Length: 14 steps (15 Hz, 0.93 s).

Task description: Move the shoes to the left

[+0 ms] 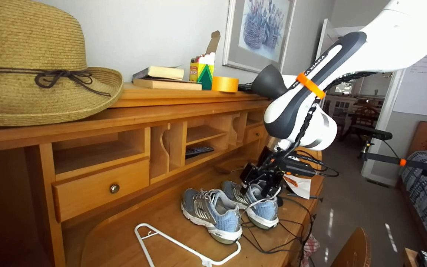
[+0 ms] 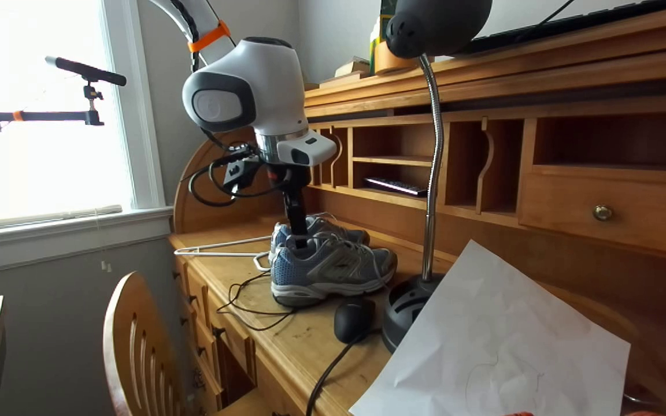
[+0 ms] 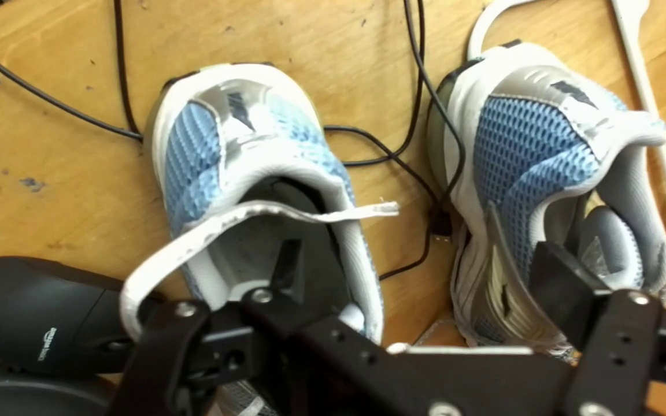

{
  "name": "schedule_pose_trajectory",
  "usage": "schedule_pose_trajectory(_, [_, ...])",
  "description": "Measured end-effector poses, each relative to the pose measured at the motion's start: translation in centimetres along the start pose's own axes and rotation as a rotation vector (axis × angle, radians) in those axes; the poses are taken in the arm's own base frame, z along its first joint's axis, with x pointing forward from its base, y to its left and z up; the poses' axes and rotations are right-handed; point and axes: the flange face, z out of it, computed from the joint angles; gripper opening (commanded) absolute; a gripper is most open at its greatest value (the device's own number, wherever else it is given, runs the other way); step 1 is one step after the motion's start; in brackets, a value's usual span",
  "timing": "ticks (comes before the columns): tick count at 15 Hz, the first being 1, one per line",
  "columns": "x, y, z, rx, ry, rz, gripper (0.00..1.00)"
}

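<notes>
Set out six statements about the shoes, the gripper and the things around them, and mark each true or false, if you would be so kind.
1. The shoes rest on the desk. True.
2. The shoes are solid red. False: they are mainly grey and light blue.
3. The gripper is open. True.
4. The gripper is high above both shoes. False: it is down at the shoes, with one finger in a shoe's opening.
5. The white hanger and the black mouse-like object lie on opposite sides of the pair of shoes. True.
6. The hanger is hooked on the gripper. False: it lies on the desk.
</notes>
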Motion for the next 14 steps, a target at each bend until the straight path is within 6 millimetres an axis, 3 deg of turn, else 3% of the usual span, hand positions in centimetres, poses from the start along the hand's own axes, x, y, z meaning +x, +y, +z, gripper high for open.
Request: schedule_pose_trajectory(14, [1.2,0.0,2.8,0.111,0.057,-0.005,1.00])
